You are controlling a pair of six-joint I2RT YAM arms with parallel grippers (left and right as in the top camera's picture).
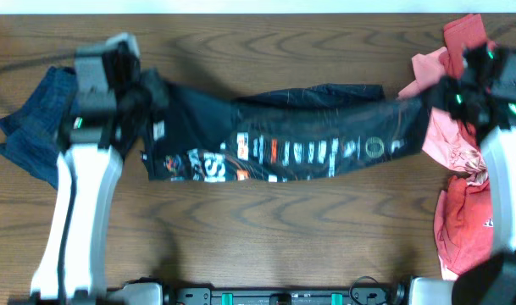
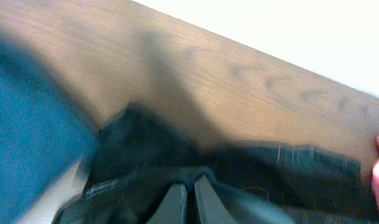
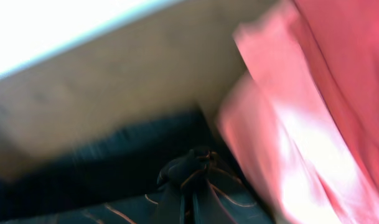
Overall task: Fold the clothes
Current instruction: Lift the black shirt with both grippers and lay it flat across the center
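Widely spread, left pincer (image 2: 190,186) and right pincer (image 3: 190,186) pinch the jersey (image 1: 283,127) taut.

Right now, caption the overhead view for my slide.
Left gripper and right gripper hold the black jersey stretched between navy trousers and pink shirts.

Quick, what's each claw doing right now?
Left claw: shut on the black orange-lined fabric jersey.
Right claw: shut on that jersey's other end.

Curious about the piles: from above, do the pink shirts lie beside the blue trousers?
No: the pink shirts lie at the right end, the blue trousers at the left, the black jersey between them.
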